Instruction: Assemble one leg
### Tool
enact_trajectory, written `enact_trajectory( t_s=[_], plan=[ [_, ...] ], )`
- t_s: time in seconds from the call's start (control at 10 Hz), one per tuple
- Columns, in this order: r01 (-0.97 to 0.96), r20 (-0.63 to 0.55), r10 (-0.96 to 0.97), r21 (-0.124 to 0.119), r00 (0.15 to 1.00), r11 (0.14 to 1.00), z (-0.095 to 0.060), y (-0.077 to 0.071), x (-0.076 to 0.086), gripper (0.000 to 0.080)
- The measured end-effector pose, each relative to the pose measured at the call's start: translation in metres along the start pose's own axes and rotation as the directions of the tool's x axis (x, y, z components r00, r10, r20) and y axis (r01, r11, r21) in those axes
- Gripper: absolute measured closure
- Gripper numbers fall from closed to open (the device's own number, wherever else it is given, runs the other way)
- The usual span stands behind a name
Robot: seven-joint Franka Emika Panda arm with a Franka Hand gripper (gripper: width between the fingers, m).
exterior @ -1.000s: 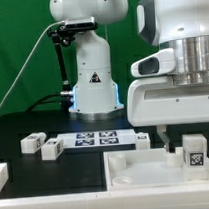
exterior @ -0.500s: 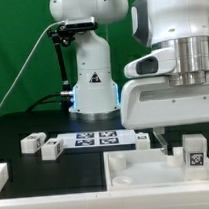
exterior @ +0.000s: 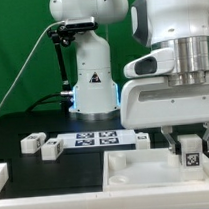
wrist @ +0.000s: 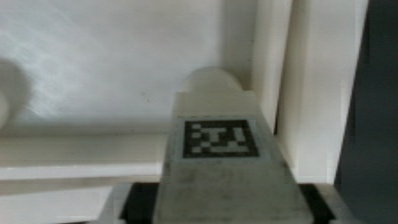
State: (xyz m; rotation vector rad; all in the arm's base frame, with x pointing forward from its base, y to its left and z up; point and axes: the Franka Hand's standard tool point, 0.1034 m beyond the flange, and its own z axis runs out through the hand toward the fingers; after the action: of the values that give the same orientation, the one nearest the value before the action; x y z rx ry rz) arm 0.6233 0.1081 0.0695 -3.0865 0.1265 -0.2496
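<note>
Well, from where I stand the biggest thing is the arm's white bulk, hanging low over the near corner of the white panel (exterior: 147, 170) on the exterior view's right. Further back on the dark table (exterior: 14, 138) lies the marker board (exterior: 98, 139), with a couple of loose white blocks (exterior: 42, 145) just beside it, well apart from the work.

Under the arm, the gripper (exterior: 189, 147) has its jaws clenched on the leg (exterior: 191, 155), one finger on each flank. That leg stands upright over the panel's corner recess, tag facing out; whether it has seated I cannot tell. The wrist view shows the leg (wrist: 221, 150) reaching out over the panel (wrist: 89, 80), pinched near its top.

It looks like hard moulded plastic: light, stiff, unlikely to crush, though the smooth faces could slip. Holding the two flat sides seems the sensible grip, I'd say.
</note>
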Motion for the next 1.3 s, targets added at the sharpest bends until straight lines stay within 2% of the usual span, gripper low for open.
enact_trajectory(
  t_s=[0.1, 0.3, 0.6, 0.7, 0.9, 1.1, 1.2, 1.3],
  plan=[
    [-0.126, 0.0, 0.126, 0.012, 0.992, 0.992, 0.0, 0.002, 0.0, 0.0509],
    [-0.343, -0.007, 0.343, 0.016, 0.939, 0.939, 0.0, 0.005, -0.001, 0.0509],
    [-0.604, -0.047, 0.604, 0.015, 0.796, 0.797, 0.001, 0.015, -0.003, 0.0495],
    [-0.71, -0.06, 0.709, 0.008, 0.703, 0.704, 0.001, 0.021, -0.004, 0.0484],
    [-0.766, -0.078, 0.764, -0.009, 0.641, 0.642, 0.0, 0.03, -0.005, 0.0479],
    [-0.77, -0.081, 0.766, -0.012, 0.637, 0.638, 0.0, 0.032, -0.005, 0.0476],
    [-0.77, -0.08, 0.766, -0.012, 0.637, 0.638, 0.0, 0.032, -0.005, 0.0261],
    [-0.769, -0.08, 0.766, -0.012, 0.637, 0.639, 0.0, 0.032, -0.005, 0.0261]
  ],
)
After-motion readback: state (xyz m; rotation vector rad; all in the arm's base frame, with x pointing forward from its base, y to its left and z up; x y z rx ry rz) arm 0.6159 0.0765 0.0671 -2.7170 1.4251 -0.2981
